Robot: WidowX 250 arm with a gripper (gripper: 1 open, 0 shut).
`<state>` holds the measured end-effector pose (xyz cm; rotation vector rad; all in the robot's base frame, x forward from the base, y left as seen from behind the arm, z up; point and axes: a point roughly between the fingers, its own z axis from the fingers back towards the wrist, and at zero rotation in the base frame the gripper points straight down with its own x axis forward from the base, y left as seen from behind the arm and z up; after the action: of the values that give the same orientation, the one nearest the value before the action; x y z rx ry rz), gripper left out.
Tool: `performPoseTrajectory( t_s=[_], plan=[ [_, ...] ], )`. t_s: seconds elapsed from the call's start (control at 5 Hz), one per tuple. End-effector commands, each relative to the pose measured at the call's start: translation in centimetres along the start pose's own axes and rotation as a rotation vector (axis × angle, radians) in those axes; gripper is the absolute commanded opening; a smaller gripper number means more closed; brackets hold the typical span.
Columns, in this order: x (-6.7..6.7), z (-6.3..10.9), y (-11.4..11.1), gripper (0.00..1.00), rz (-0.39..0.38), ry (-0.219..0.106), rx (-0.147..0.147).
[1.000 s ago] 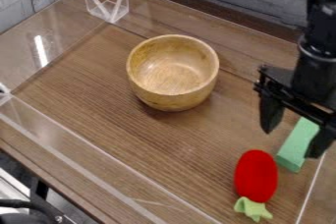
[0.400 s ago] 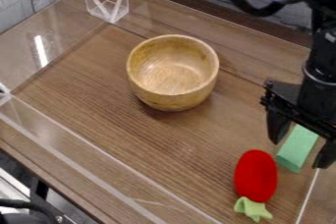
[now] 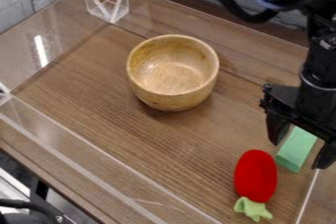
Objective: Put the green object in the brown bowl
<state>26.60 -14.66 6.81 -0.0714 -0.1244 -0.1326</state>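
Note:
The brown bowl [image 3: 172, 71] is a round, thick-walled wooden bowl standing empty in the middle of the table. To its lower right lies the green object [image 3: 298, 150], a small light-green block. My gripper [image 3: 300, 141] points down directly over the block, its black fingers [image 3: 276, 128] spread open to either side of it. The upper part of the block is hidden behind the gripper. I cannot tell whether the fingers touch it.
A red strawberry-like toy [image 3: 256, 177] with a green leafy tip lies just in front of the block. A clear acrylic wall [image 3: 53, 41] rings the wooden table [image 3: 118, 140], with a clear bracket [image 3: 108, 4] at the back left.
The gripper has shifted slightly to the right and come down around the green block, which now shows between its fingers. The bowl and the red toy have not moved.

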Motion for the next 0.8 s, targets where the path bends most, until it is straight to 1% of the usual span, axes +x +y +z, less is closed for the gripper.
performPoseTrajectory(
  t_s=[0.0,0.2,0.6],
  plan=[
    [0.75,1.75,-0.04,1.00,0.002,-0.075,-0.019],
    [0.87,2.07,-0.01,1.00,0.008,-0.092,-0.022],
    [1.02,2.05,0.04,1.00,0.010,-0.110,-0.029]
  ],
)
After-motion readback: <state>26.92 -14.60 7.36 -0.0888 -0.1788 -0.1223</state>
